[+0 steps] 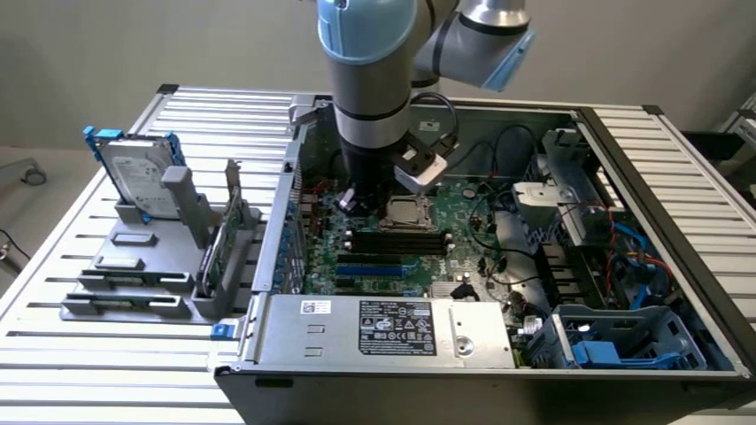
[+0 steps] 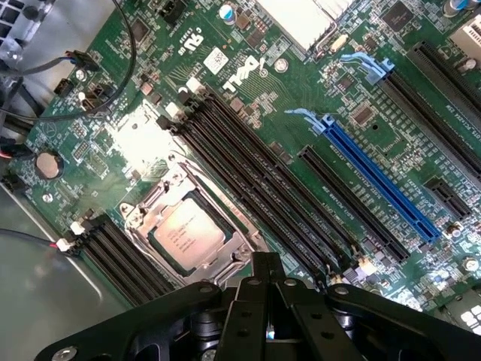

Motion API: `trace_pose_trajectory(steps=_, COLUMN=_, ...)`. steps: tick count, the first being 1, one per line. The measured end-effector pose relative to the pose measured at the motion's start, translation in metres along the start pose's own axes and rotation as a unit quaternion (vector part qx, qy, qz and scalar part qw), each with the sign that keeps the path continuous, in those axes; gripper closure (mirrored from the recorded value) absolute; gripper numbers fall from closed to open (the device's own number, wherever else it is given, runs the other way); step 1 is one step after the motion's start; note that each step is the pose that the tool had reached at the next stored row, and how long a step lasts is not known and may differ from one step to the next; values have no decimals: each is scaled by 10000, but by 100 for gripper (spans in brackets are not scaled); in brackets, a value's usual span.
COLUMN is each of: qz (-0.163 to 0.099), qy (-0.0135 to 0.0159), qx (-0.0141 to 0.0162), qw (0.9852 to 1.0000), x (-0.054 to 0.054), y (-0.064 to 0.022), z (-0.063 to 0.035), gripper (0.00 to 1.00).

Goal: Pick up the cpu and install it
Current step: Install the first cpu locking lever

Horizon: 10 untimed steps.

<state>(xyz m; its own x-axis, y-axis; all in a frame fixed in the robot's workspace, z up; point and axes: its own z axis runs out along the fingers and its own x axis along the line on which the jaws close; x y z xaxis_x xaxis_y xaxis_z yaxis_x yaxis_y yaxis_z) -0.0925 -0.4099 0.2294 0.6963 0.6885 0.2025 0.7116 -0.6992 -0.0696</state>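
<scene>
Item: cpu (image 2: 188, 231). Seated flat in socket frame (image 2: 161, 197) on Dell motherboard (image 2: 248, 90), silver top up, beside the black memory slots (image 2: 248, 177).

Item: gripper (image 2: 264, 272). Jaws fully closed, holding nothing; fingertips poised just above the board, close to the socket.

Risks, judged: chip possibly not fully settled on contacts; sideways drift of closed fingertips striking memory slots or nudging chip; loose cables (image 1: 508, 146) near arm snagging.
</scene>
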Motion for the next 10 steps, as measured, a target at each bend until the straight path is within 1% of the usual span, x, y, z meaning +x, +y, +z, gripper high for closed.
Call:
trace_pose_trajectory(steps=5, qz=-1, qy=-8, qx=-7, qw=10000, x=-8, y=-26, z=25, gripper=89)
trace_pose_trajectory(steps=10, qz=-4, qy=-20, qx=-25, qw=10000, x=-22, y=-54, z=78, gripper=89)
